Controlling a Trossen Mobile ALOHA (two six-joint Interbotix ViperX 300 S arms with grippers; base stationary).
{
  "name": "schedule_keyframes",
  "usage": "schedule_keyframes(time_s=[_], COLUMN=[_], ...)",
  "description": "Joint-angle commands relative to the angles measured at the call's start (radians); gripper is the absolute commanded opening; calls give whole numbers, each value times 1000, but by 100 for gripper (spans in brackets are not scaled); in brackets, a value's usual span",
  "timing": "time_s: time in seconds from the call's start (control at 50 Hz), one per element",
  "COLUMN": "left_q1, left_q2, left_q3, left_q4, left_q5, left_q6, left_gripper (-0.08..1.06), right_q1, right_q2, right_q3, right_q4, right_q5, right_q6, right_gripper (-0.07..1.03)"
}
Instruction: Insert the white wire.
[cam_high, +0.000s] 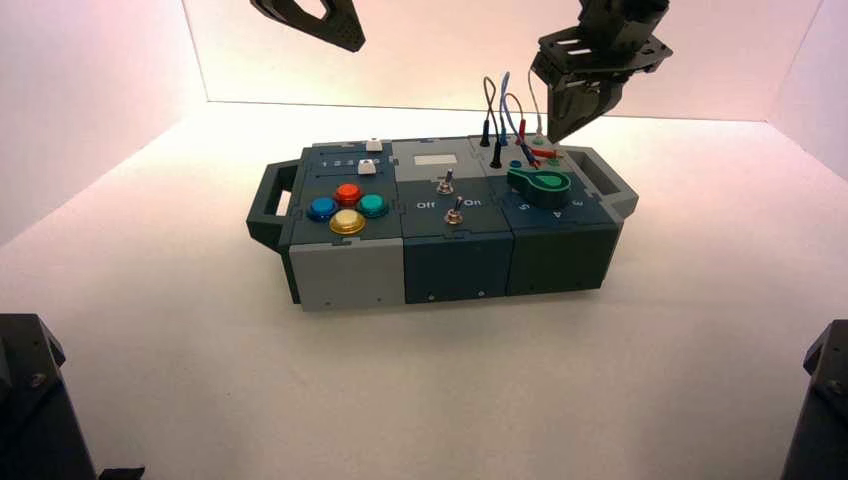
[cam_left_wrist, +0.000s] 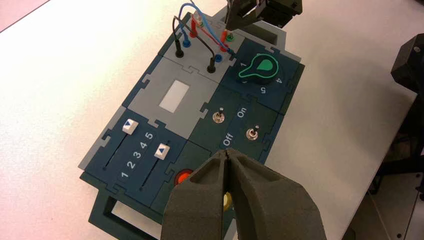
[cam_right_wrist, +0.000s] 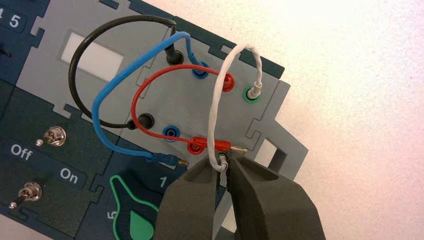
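Now the white wire's (cam_right_wrist: 215, 105) free plug is gripped between the nearly closed fingertips of the right gripper (cam_right_wrist: 223, 165), held at the near green socket (cam_right_wrist: 222, 154) on the far right panel of the box (cam_high: 450, 250). The right arm is extended from the far side, its fingers slanted down toward that panel. The wire's other end is seated in the far green socket (cam_right_wrist: 251, 95), and the wire is arched between the two. Close by, the red wire's (cam_right_wrist: 165, 70) loose plug is laid over the near red socket (cam_right_wrist: 194, 146), crossed by the white wire and crowding the fingertips. The blue wire's (cam_right_wrist: 117, 80) loose plug is rested by the panel's edge, while the black wire (cam_right_wrist: 75, 65) is plugged in at both ends. The green knob (cam_high: 540, 187) is set just nearer. The left gripper (cam_left_wrist: 226, 165) is parked, closed, above the button side. The box is supported by a pale table (cam_high: 400, 390), backed by pinkish walls (cam_high: 430, 60).
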Motion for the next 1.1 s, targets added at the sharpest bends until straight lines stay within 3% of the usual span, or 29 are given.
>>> schedule_keyframes(time_s=[0.02, 1.1], left_q1=[2, 2], left_q2=[-11, -12], left_q3=[-15, -14], left_q4=[-3, -2], left_q5=[-6, -6], left_q6=[5, 5], left_gripper=[-3, -3], right_q1=[5, 5], right_q2=[-35, -15], right_q3=[-17, 9], right_q4=[-5, -11], right_q5=[-5, -43], right_q6=[-2, -2], right_gripper=[-2, -2])
